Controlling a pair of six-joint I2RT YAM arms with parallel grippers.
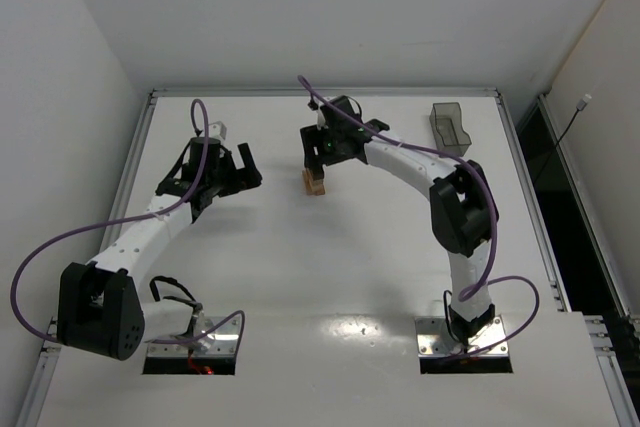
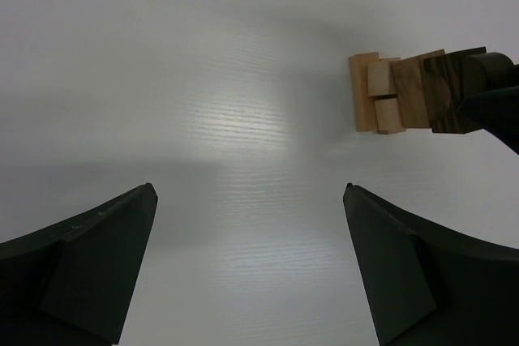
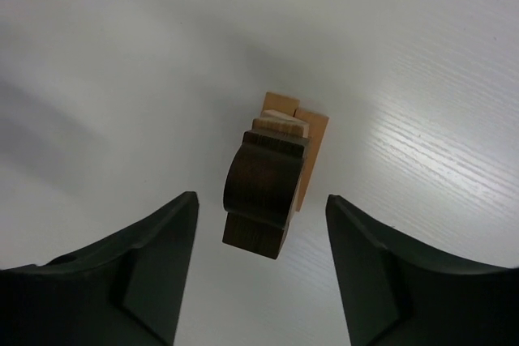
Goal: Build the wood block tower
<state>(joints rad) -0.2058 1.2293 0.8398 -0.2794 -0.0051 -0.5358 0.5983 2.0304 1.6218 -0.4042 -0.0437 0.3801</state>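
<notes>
The wood block tower (image 1: 315, 183) stands on the counter (image 1: 350, 277), dark arch (image 3: 263, 192) capping it. It looks finished, with no loose blocks in sight. The right fingers (image 3: 162, 265) straddle the arch, parted and not touching it, while the left fingers (image 2: 97, 257) gape empty, well apart.

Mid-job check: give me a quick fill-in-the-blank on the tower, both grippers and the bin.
The wood block tower's top piece is ___ brown. The right gripper straddles it with jaws ___. The left gripper holds ___. The grey bin sits at the table's far ___ corner.
Missing: dark; open; nothing; right.
</notes>
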